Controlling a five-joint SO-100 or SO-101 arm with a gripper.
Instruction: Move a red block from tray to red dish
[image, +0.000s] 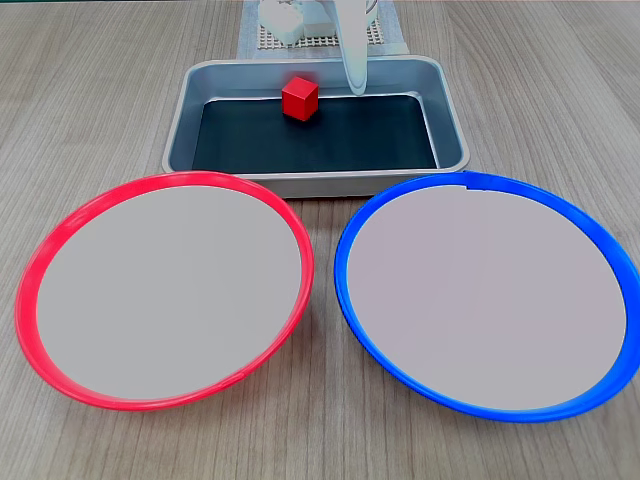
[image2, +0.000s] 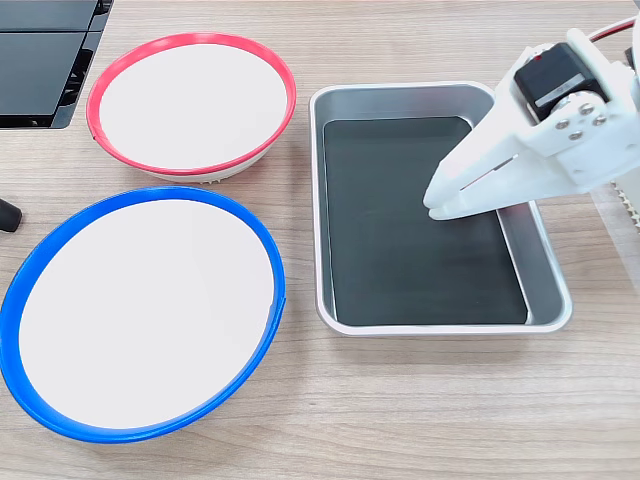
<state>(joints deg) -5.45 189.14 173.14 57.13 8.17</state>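
We see the white tool (image2: 432, 208) hanging over the tray (image2: 545, 265) in a fixed view. Its tip points down and to the left in that view, over the dark floor of the tray, on the tray's right side. The tool's fingers look pressed close together there, but we cannot tell for sure if they are shut. We see nothing held in them. A black motor (image2: 560, 78) sits on top of the white arm behind the tool.

In the other fixed view, the tool (image: 356, 88) comes down from the top as a pale, blurry shape. Its tip is near the far wall of the tray (image: 455, 130). The red block (image: 299, 98) sits just to the left of the tip in this view. The block and the tool look apart, not touching. The block rests on the dark floor of the tray, close to the far wall, near the middle of that wall.

The tray is grey metal with round corners and a raised rim. It lies flat on the wooden desk (image: 100, 90).

Two big round dishes stand on the desk beside the tray. The red dish (image: 40, 255) has a bright red rim and a pale middle. The blue dish (image: 350, 300) has a blue rim and a pale middle. The two dishes are side by side and nearly touch. In this fixed view the red dish is on the left and the blue dish is on the right, both in front of the tray.
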